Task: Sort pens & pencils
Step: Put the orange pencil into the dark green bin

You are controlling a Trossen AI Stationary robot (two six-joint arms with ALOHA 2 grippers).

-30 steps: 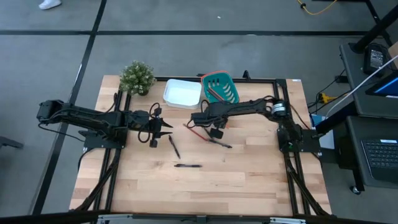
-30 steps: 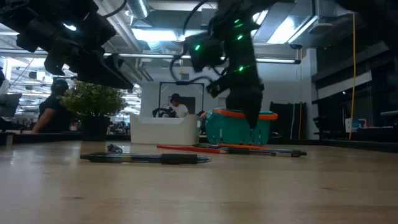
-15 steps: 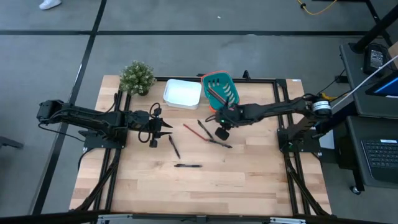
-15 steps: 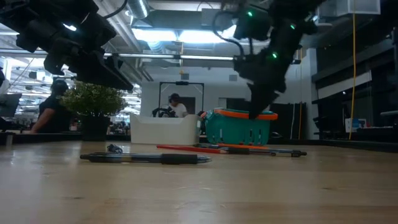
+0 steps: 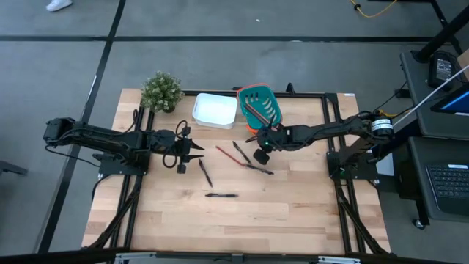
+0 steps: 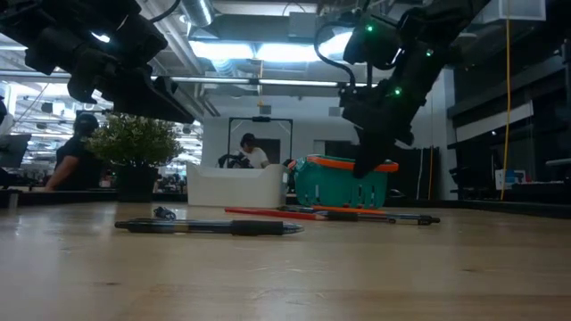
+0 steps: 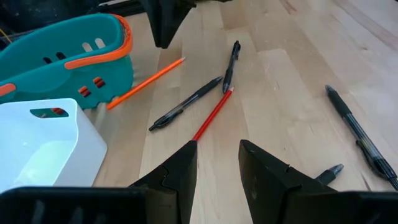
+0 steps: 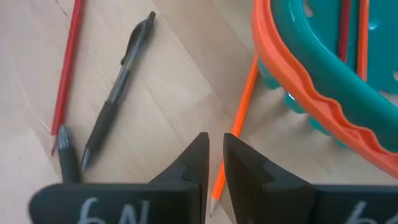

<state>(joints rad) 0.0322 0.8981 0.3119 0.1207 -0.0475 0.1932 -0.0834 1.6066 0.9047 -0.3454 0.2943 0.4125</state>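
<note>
Right gripper (image 8: 214,149) hangs low beside the teal basket (image 5: 260,103), jaws drawn narrow and gripping nothing. Just past the fingertips an orange pencil (image 8: 233,134) lies on the table against the basket's foot; two more pencils (image 8: 351,31) already sit inside. To lift this one cleanly, my read is the jaws need to spread a touch, straddle the shaft across its width and away from the basket wall, then close; a grab too near the wall risks catching the rim. A red pencil (image 5: 226,154) and two pens (image 5: 253,163) cluster mid-table, with two more pens (image 5: 220,195) nearer the front edge. The white bin (image 5: 215,110) looks empty, likely for pens. Left gripper (image 7: 217,171) waits over the table's left side, fingers parted, holding nothing.
</note>
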